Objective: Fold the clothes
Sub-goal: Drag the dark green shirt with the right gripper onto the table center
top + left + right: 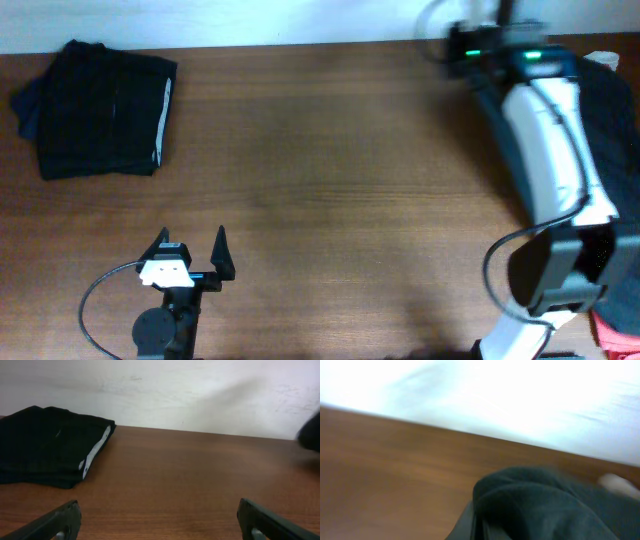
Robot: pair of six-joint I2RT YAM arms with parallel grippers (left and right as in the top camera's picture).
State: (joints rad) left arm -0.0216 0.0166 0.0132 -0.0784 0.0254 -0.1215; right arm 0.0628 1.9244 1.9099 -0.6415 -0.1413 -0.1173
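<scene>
Left gripper [191, 240]: it sits low at the near left of the table [330, 200], with its jaws spread wide and nothing between them.
Right gripper [455, 40]: it is a blur at the far right, at the end of the white arm [548, 125]. It is clenched on the loose dark cloth.
Loose dark cloth [545, 505]: it fills the lower right of the right wrist view in a rumpled charcoal heap with soft rolled edges. From overhead it [612, 110] hangs from the right gripper at the right side of the table, partly behind the arm. No print is visible on it.
Folded black garment [100, 110]: it lies at the far left as a flat, squared stack with a thin pale strip down its right edge. It looks finished.
Risk, bunching: if the right gripper has pinched the heap and not an edge or corner, the cloth would likely come down as a wad and not spread flat.
Risk, edge: the heap is held up at the table's right side, so a weak or one-layer pinch could let it slide off.
Risk, lone arm: the left gripper is well apart from the heap, so a one-handed pull may drag the cloth crooked.
Risk, stack: a wide sweep to the left could nudge the folded stack out of square.
</scene>
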